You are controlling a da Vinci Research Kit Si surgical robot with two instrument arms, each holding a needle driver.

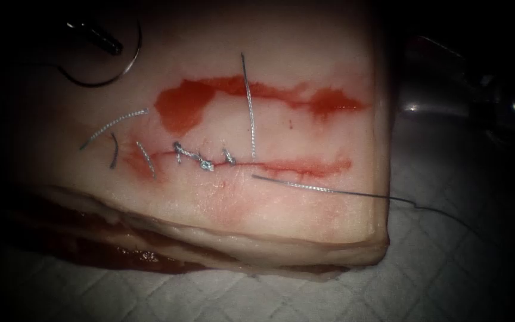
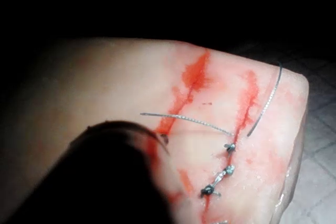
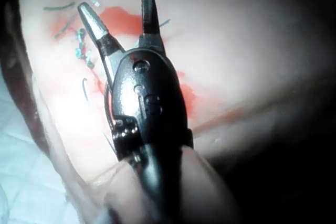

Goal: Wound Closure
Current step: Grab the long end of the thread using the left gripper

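Note:
The tissue (image 1: 305,220) carries a horizontal cut (image 1: 305,167), with several knotted stitches (image 1: 204,161) on its left half. At the tissue's far left corner, away from the cut and in dim light, my left tool (image 1: 114,46) looks shut on the curved needle (image 1: 96,85). The needle is out of the tissue, and where along its curve it is held is hidden. One thread strand (image 1: 249,107) runs from the far side down into the cut. Another strand (image 1: 329,191) trails off the tissue's right edge. My right tool (image 3: 118,3) hovers open off the tissue's right edge, holding nothing.
Red fluid (image 1: 180,107) pools in a band beyond the cut. Cut ends of thread (image 1: 114,122) lie left of the stitches. White padding (image 1: 448,268) lies under the tissue. The left arm's dark shaft (image 2: 105,171) hangs over the tissue.

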